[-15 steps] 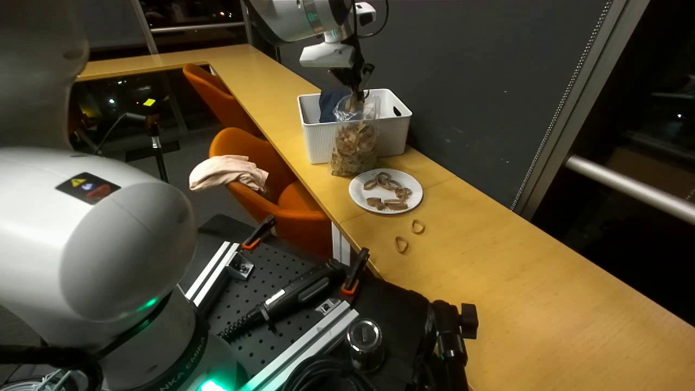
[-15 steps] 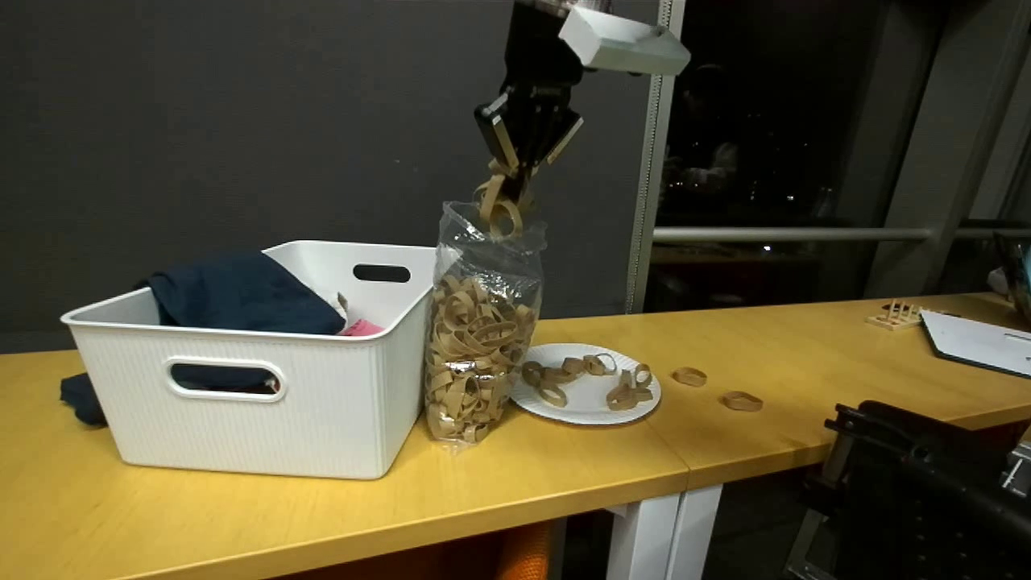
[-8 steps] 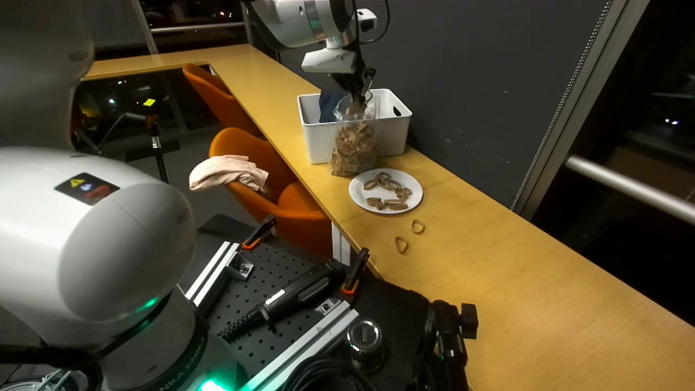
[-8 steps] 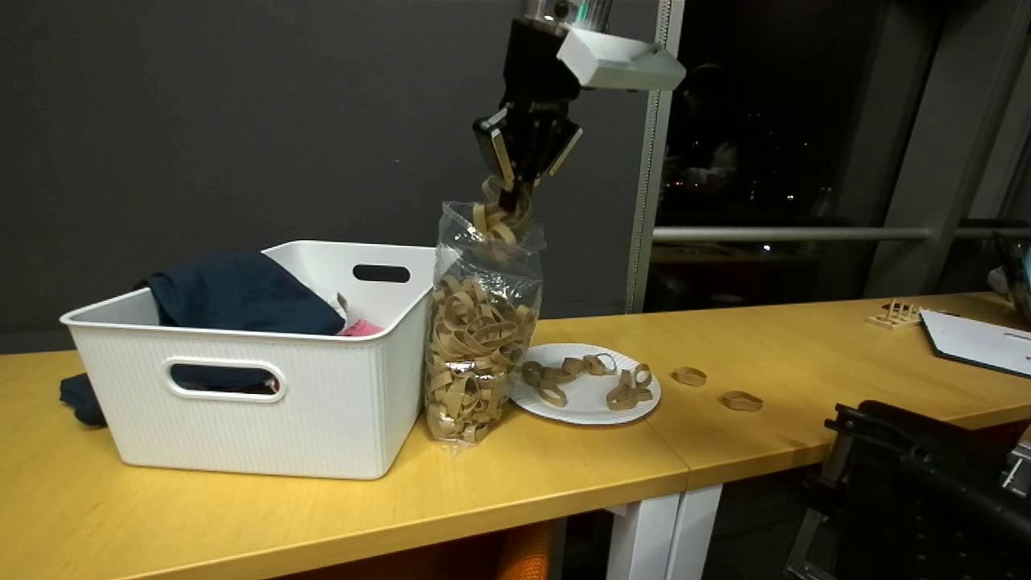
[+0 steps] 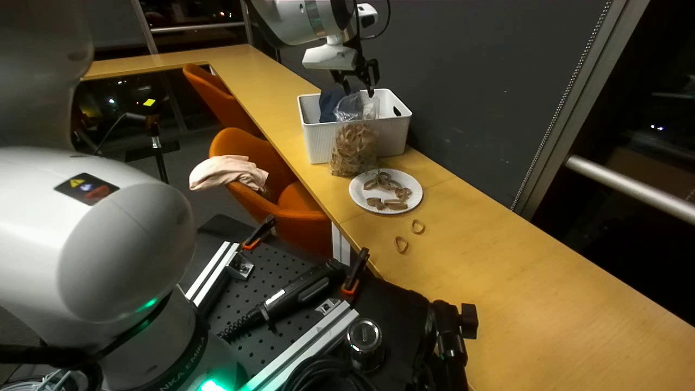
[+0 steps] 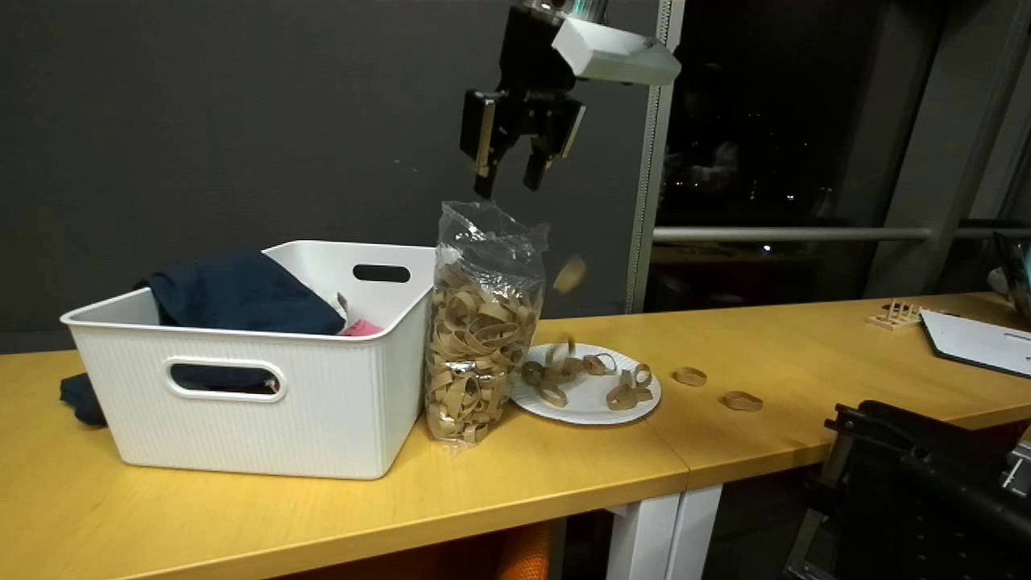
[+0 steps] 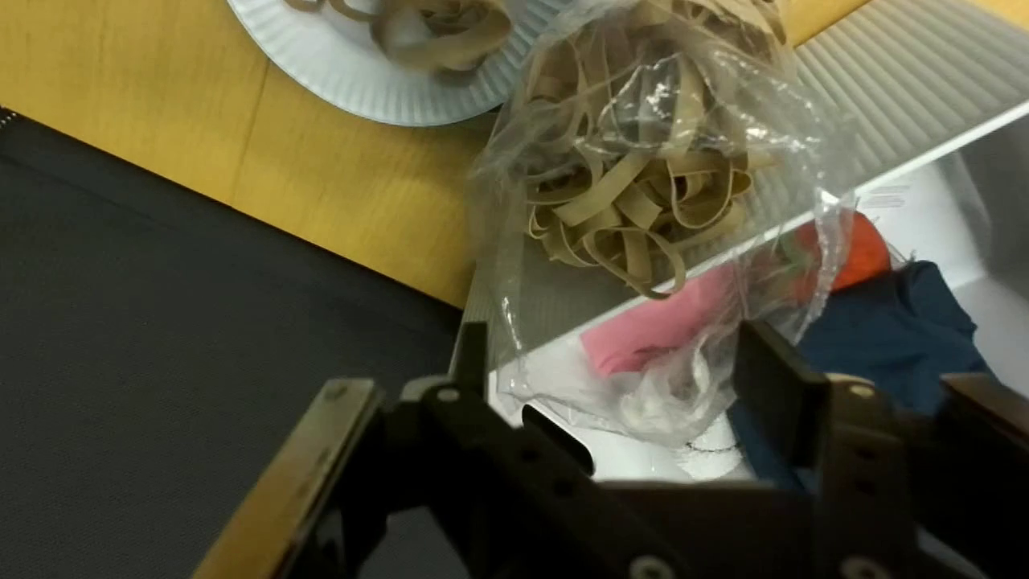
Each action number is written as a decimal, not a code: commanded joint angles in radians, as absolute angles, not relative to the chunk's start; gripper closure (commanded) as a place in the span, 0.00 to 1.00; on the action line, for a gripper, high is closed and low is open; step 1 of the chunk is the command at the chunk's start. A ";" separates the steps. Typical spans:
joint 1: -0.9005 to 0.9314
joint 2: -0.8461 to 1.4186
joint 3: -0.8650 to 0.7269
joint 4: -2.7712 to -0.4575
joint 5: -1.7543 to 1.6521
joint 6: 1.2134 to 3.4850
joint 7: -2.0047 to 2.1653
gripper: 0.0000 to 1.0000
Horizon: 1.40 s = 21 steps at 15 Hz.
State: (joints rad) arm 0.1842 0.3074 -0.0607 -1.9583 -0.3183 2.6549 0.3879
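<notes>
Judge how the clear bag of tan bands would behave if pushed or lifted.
The clear bag would probably crumple if gripped by its thin, wrinkled top. Its loose tan bands would likely shift, so the filled part may sag. Standing tall and narrow, it might tip if pushed high.

“EMIKA” [image 5: 194, 357] on base [image 5: 157, 347], warning triangle [image 5: 79, 183] on arm [image 5: 125, 239]

A tan band [image 6: 569, 275] is blurred in an exterior view (the wrist view crops the plate [image 7: 346, 76]).
</notes>
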 commanded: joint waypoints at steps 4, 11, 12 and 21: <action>0.165 0.242 -0.068 -1.985 -0.299 2.644 0.381 0.00; 0.107 0.123 -0.123 -2.100 -0.338 2.541 0.447 0.00; 0.087 0.110 -0.126 -2.130 -0.331 2.542 0.446 0.00; -0.053 0.237 -0.127 -2.206 -0.176 2.587 0.300 0.00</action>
State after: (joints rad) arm -0.0356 0.1684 -0.1351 -2.2269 -0.2278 2.5532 0.3562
